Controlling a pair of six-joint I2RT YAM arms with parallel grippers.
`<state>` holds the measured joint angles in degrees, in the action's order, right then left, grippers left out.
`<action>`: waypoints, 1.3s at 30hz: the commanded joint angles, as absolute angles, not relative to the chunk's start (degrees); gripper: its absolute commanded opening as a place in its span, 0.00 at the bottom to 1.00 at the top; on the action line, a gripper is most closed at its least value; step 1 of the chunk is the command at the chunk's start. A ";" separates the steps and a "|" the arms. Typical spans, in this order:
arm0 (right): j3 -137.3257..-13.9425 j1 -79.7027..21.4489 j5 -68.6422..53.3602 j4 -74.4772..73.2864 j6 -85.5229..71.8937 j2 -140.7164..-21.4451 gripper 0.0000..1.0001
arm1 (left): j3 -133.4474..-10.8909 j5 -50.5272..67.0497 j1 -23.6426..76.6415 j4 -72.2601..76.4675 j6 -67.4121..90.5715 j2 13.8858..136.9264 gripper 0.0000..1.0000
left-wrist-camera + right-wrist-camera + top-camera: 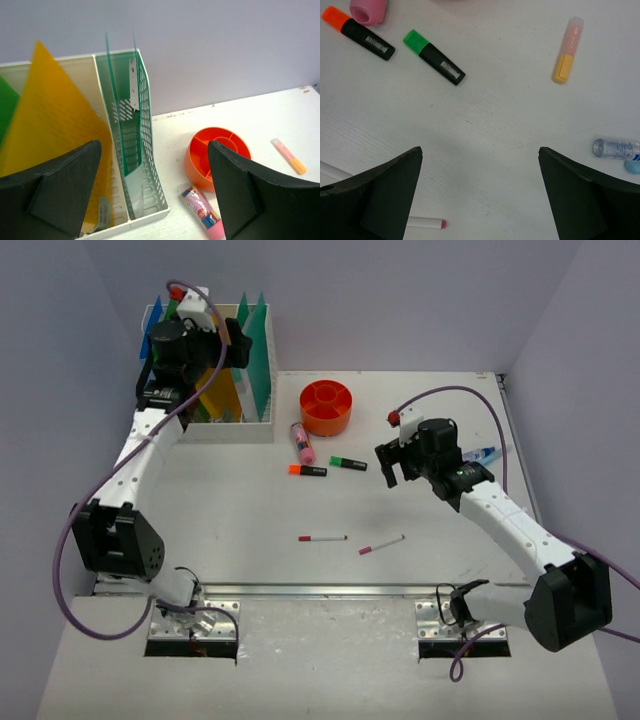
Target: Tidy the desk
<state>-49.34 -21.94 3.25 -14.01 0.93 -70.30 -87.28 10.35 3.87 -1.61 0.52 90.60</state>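
Observation:
The desk [250, 510] is a white tabletop with loose stationery on it. A pink glue tube [302, 443], an orange highlighter [308, 471] and a green highlighter [348, 463] lie near an orange round organizer [327, 407]. A red pen [322, 538] and a pink pen [382, 544] lie nearer the front. My left gripper [238, 345] is open and empty above the white file rack [235, 425]; its wrist view shows the gripper [154, 150] over the rack [150, 165]. My right gripper [392, 468] is open and empty above bare desk [485, 125], right of the highlighters.
The rack holds green [122, 115] and yellow [55, 115] folders. A pale orange highlighter [567, 50] and a blue-capped tube [616, 149] lie right of my right gripper. A metal rail [320, 590] runs along the front edge. Lavender walls [400, 300] enclose the desk.

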 commanded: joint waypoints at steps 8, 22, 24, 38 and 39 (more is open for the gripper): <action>-58.33 -21.09 -11.93 -26.29 12.13 -76.08 0.86 | -73.59 30.12 0.88 -21.89 -10.79 68.49 0.91; -67.09 -21.13 -14.99 -26.22 6.42 -91.95 0.79 | -61.43 22.58 14.90 -26.30 -56.71 76.25 0.87; -66.13 -20.98 -14.68 -25.84 6.30 -91.67 0.80 | -65.14 23.43 15.40 -31.49 -69.78 80.98 0.85; -57.97 -12.45 -18.11 -26.29 4.85 -86.15 0.81 | -94.08 10.97 23.82 -48.20 -122.31 115.04 0.75; -57.58 -11.29 -18.70 -26.32 4.71 -85.84 0.81 | -94.17 9.59 24.58 -47.65 -123.58 116.03 0.75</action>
<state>-58.75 -14.86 -15.68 -26.98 5.84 -89.29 -92.43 14.76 21.69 -44.08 -106.34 112.53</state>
